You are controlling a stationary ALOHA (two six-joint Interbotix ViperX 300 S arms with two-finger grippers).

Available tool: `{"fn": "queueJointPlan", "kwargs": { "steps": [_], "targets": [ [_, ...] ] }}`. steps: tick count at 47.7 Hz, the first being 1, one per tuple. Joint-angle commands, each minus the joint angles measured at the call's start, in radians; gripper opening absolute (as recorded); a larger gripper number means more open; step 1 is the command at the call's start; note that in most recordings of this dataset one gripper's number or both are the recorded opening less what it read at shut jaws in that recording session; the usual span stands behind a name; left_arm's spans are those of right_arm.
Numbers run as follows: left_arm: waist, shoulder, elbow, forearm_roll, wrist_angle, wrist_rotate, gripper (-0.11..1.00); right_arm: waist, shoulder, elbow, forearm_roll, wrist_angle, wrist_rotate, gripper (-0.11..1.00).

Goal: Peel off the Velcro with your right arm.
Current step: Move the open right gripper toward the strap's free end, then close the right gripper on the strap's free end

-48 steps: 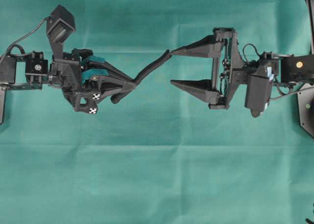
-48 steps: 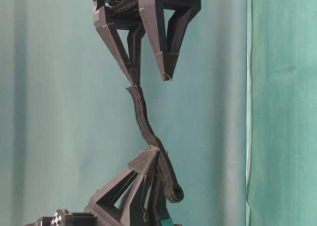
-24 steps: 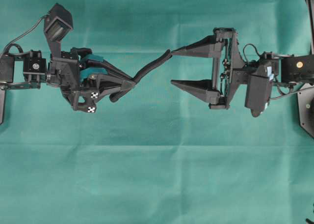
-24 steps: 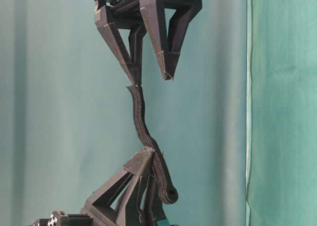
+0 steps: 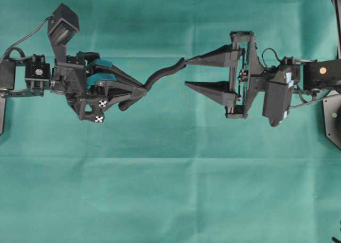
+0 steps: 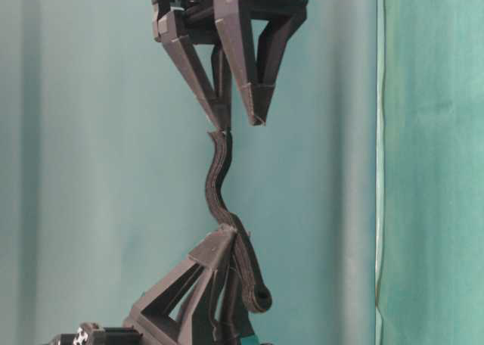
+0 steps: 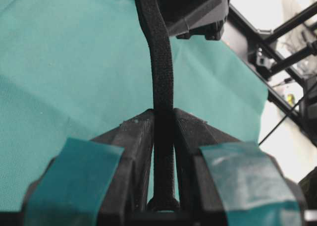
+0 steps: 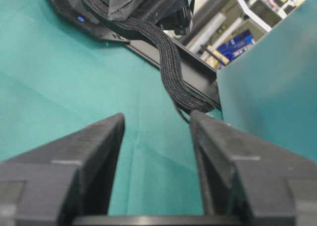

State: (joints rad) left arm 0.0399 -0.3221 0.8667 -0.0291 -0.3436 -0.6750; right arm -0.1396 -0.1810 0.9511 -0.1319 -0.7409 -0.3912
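Velcro (image 5: 160,75) hangs in the air between both grippers, well above the green cloth (image 5: 170,189); middle clamped in the left gripper (image 5: 139,89), free tip touching one jaw of the right gripper (image 5: 185,72), not between them. Right jaws stand apart with a clear gap, holding nothing. Peel not begun; free end still to be grasped and pulled

We see a table covered by a teal-green cloth (image 5: 170,189), faint crease lines across it; we can't make out anything lying directly on it
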Motion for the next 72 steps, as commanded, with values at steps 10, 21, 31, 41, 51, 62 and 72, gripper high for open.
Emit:
{"fn": "queueJointPlan", "kwargs": {
  "steps": [10,21,31,41,51,62,72],
  "targets": [
    [0.008,-0.015,-0.012,-0.002,-0.009,0.002,0.10,0.005,-0.008,-0.012,-0.002,-0.031,0.003,0.04],
    [0.009,-0.015,-0.012,-0.002,-0.009,0.002,0.10,0.003,-0.008,-0.012,-0.002,-0.046,0.003,0.03],
    [0.009,-0.015,-0.012,-0.002,-0.009,0.002,0.10,0.003,-0.008,-0.012,-0.002,-0.051,0.002,0.01],
    [0.009,-0.015,-0.011,-0.002,-0.012,0.000,0.10,0.003,-0.008,-0.014,-0.002,-0.067,0.003,-0.02],
    [0.009,-0.015,-0.012,-0.002,-0.014,0.000,0.10,0.003,-0.008,-0.015,0.003,-0.074,0.003,-0.02],
    [0.009,-0.015,-0.011,-0.002,-0.012,0.000,0.10,0.003,-0.008,-0.014,0.006,-0.086,0.003,-0.02],
    [0.009,-0.015,-0.009,-0.002,-0.014,0.000,0.10,0.000,-0.008,-0.014,0.006,-0.087,0.002,-0.02]
  ]
}}
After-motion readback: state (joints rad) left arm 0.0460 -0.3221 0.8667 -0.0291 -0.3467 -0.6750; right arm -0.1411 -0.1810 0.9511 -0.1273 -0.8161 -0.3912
